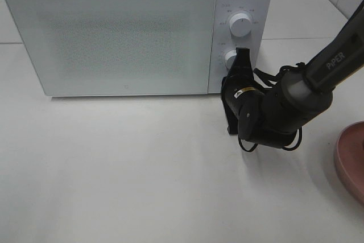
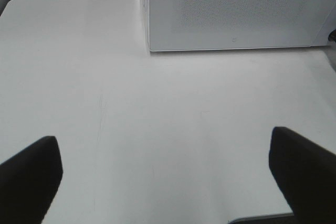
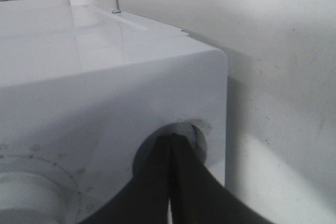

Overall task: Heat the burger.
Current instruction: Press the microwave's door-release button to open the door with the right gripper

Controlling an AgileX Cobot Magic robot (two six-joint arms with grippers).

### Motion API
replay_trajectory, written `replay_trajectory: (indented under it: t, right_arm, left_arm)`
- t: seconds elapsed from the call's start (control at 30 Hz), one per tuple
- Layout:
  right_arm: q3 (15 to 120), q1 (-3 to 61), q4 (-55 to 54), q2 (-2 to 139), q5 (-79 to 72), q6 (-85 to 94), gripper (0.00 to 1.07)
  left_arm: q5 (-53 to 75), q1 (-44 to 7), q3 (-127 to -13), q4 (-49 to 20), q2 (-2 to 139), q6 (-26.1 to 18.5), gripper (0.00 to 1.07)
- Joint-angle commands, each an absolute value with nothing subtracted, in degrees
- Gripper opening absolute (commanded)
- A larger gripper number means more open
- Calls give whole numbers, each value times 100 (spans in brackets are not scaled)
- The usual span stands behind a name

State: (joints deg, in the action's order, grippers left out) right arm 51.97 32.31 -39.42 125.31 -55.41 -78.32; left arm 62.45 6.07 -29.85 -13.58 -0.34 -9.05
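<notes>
Now the right hand (image 1: 241,55) reaches level to the microwave (image 1: 114,32), fingers pinched together, tips against its lower knob (image 1: 230,60). The left hand (image 2: 168,182) hangs wide open, empty, over the table (image 2: 157,103). The burger is out of sight.

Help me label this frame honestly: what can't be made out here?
The burger: in no view; the shut, frosted door of the microwave hides the inside.
The plate: cut off by the high view's right edge; contents unseen.
The lower knob: mostly behind the right gripper in the high and right wrist views; whether the jaws pinch it is unclear.
The dial marks: too small to read, high view.
</notes>
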Motion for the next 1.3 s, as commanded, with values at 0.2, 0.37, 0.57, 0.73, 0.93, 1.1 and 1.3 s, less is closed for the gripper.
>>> replay_trajectory:
  t: [0.2, 0.37, 0.57, 0.73, 0.93, 1.1, 1.3]
  right_arm:
    - [5655, 3002, -3604, 12513, -6921, -7844, 0]
    - [5655, 3002, -3661, 12513, -6979, -7884, 0]
    - [5644, 3002, -3650, 12513, -6973, -7884, 0]
    - [5609, 3019, -3655, 12508, -6967, -7878, 0]
    - [5414, 3083, -3690, 12462, -6921, -7878, 0]
    - [5277, 3231, -3707, 12376, -6767, -7764, 0]
    - [5099, 3466, -4011, 12233, -6486, -7655, 0]
  left_arm:
    - [6159, 625, -2968, -1358, -132, -917, 101]
    - [6159, 625, -2968, -1358, -132, -917, 101]
    - [6159, 625, -2968, -1358, -132, -917, 101]
    - [6159, 625, -2968, -1358, -132, -917, 101]
    - [6159, 625, -2968, -1358, -132, -917, 101]
    - [6159, 625, -2968, -1358, -132, -917, 101]
    - [6159, 625, -2968, -1358, -132, -917, 101]
